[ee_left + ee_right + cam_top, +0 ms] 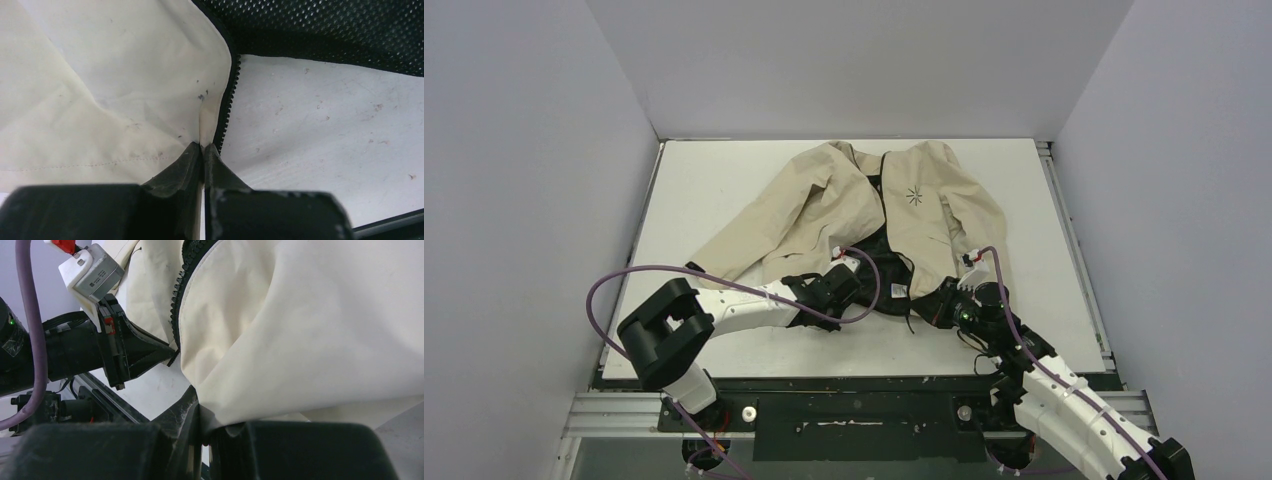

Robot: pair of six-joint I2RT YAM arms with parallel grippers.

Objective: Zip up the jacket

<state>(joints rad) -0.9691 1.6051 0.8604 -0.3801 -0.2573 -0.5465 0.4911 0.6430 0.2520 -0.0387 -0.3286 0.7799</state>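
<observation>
The left claw [202,149] pinches the jacket [804,200] hem at the zipper [230,95], jaws closed. The right claw [199,412] is clamped tight on the other flap.

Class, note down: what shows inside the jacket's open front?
Dark mesh lining shows inside the jacket, with bare white table beside the zipper teeth. The table beneath the fabric is covered.

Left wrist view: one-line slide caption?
Left fingers pinched shut on the jacket front edge beside the zipper teeth, white table beyond.
</observation>
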